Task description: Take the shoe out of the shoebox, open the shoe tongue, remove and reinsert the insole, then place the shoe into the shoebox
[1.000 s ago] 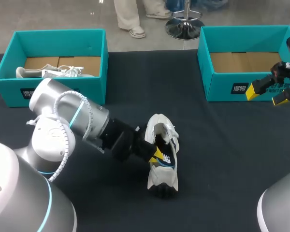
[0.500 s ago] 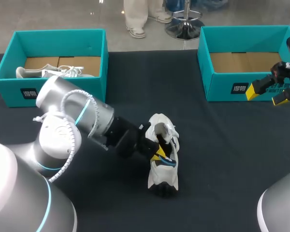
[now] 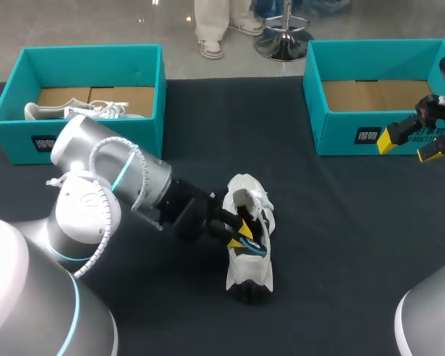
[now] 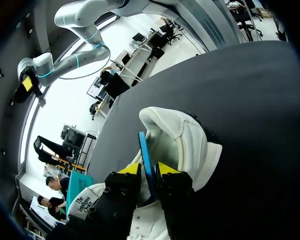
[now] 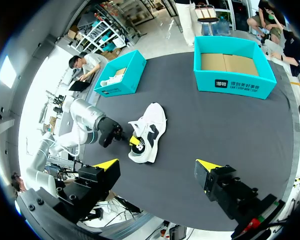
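A white sneaker point(image 3: 250, 256) with dark blue side trim stands upright on the black table, toe toward the back edge. My left gripper point(image 3: 241, 231) is at the shoe's opening. In the left wrist view the blue insole point(image 4: 146, 150) stands on edge between the left gripper's point(image 4: 149, 170) yellow fingertips, its far end inside the shoe point(image 4: 190, 145). The tips stand slightly apart, with a thin gap beside the insole. My right gripper point(image 5: 157, 165) hangs wide open and empty high over the table's right side, next to the right box point(image 3: 371, 135). From there the shoe point(image 5: 149, 131) shows far below.
A teal shoebox point(image 3: 89, 50) at the back left holds a second white shoe point(image 3: 85, 111). The teal box at the back right point(image 5: 235, 85) shows only its cardboard floor. Black tabletop point(image 3: 341, 237) lies between the shoe and the right box.
The left gripper's fingers have parted a little around the insole, and the left arm shifted slightly at the shoe's opening. The shoe barely moved. The right arm stayed still.
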Robot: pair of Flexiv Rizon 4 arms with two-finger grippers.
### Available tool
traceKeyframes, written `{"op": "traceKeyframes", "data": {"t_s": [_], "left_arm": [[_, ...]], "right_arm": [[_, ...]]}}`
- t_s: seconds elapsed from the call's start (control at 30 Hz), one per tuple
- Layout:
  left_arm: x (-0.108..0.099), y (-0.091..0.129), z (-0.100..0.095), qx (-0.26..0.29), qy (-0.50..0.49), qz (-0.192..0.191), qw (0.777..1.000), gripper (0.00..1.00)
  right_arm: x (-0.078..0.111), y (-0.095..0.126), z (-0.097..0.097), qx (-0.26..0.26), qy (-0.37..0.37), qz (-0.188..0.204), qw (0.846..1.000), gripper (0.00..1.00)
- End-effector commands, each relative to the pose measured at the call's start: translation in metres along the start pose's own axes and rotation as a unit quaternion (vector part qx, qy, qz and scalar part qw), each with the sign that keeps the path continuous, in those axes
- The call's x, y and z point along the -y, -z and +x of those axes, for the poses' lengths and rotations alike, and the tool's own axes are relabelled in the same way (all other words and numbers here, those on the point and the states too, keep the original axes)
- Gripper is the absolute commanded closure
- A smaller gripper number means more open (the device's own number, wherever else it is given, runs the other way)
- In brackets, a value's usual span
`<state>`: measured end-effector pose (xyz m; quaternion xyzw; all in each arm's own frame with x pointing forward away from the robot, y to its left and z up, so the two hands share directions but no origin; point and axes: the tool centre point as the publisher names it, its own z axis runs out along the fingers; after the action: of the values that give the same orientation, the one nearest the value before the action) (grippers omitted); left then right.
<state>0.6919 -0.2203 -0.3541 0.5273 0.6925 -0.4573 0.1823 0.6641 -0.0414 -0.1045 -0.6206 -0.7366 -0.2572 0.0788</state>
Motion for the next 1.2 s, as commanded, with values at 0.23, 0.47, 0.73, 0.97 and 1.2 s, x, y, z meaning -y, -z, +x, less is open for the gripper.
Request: {"op": "traceKeyframes", "data": {"t_s": [0.23, 0.47, 0.73, 0.97, 1.2], "left_arm": [[0.007, 0.012, 0.004, 0.005, -0.002, -0.001, 1.0, 0.58], [0.013, 0.013, -0.001, 0.01, -0.006, 0.006, 1.0, 0.85], [0.016, 0.005, 0.0, 0.002, -0.007, 0.01, 1.0, 0.85], [0.018, -0.002, -0.002, -0.005, -0.009, 0.014, 1.0, 0.85], [0.017, -0.003, -0.002, -0.009, -0.009, 0.017, 1.0, 0.97]], "right_arm": [[-0.004, -0.001, 0.0, 0.001, -0.001, 0.004, 1.0, 0.0], [-0.004, -0.001, 0.0, 0.001, -0.001, 0.004, 1.0, 0.0], [-0.004, -0.001, 0.0, 0.001, -0.001, 0.004, 1.0, 0.0], [-0.004, -0.001, 0.0, 0.001, -0.001, 0.004, 1.0, 0.0], [-0.004, -0.001, 0.0, 0.001, -0.001, 0.004, 1.0, 0.0]]}}
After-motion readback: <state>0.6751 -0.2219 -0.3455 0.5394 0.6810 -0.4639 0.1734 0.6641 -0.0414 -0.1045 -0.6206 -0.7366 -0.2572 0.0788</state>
